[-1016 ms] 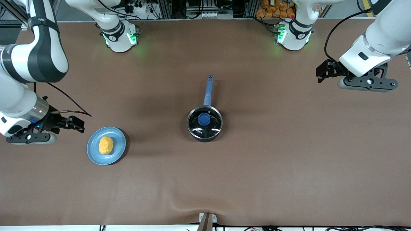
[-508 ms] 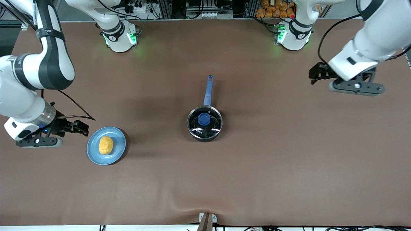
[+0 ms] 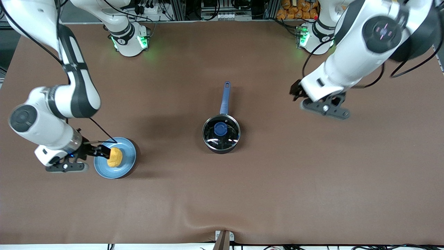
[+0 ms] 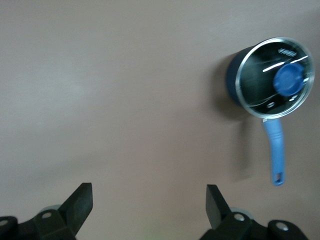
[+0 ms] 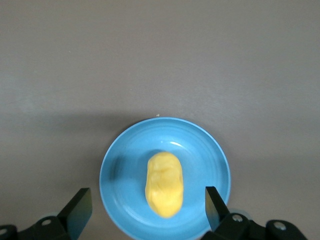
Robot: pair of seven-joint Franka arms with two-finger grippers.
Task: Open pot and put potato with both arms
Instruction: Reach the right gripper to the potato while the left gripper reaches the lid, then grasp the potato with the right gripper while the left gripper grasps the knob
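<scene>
The pot point(image 3: 221, 134) sits near the middle of the table with its glass lid point(image 3: 221, 133) on, its blue knob point(image 3: 220, 129) centred and its long handle point(image 3: 225, 98) pointing toward the robots' bases. The potato point(image 3: 114, 157) lies on a light-blue plate point(image 3: 123, 169) toward the right arm's end of the table, a little nearer the front camera than the pot.

The right gripper point(image 3: 102, 151) hangs over the plate's rim, fingers spread wide and holding nothing; its wrist view shows the potato point(image 5: 164, 184) lying between and ahead of the two fingertips. The left gripper point(image 3: 297, 93) hovers over bare table toward the left arm's end, well apart from the pot, jaws wide and empty.

The chief risk seems to be at the plate: a low fingertip could catch the rim and tip or slide it, rolling the potato off. Its height above the plate is hard to judge here. At the pot, an off-centre grip on the small knob could drag the pot or drop the lid.
</scene>
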